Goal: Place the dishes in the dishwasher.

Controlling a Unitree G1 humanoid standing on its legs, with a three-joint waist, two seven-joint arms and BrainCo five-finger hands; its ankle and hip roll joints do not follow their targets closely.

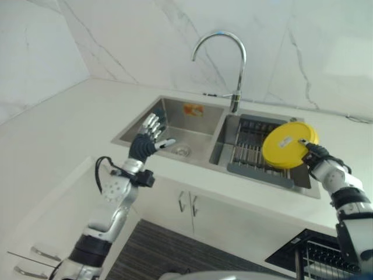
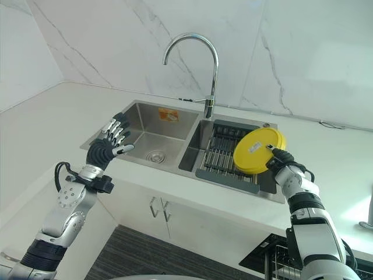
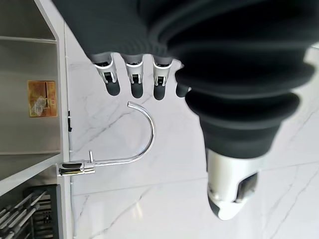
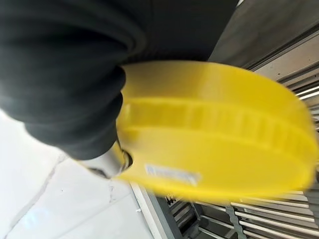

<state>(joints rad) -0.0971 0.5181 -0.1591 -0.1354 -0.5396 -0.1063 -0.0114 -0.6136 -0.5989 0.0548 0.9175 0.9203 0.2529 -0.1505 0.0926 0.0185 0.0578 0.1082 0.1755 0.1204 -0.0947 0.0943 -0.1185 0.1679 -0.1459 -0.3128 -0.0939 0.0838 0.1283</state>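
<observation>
One yellow plate [image 1: 289, 144] up on edge above drying rack [image 1: 256, 153] in sink's right basin, pinched at rim by right robot hand [image 1: 315, 153], likely just lifted clear for carry to dishwasher. Left robot hand [image 1: 151, 135] hovers over front edge of left basin [image 1: 186, 131], fingers spread, empty, apparently kept clear.

Right eye view: same; faucet [image 2: 201, 64] behind divider; dark dishwasher rack [image 2: 280, 256] at lower right.

Left wrist view: fingers straight, nothing held.

Right wrist view: thumb clamps plate rim over rack bars.

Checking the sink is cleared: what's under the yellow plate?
The yellow plate, pinched in the right hand, hangs over a dark drying rack in the right basin. Whatever lies behind it is hidden.
</observation>
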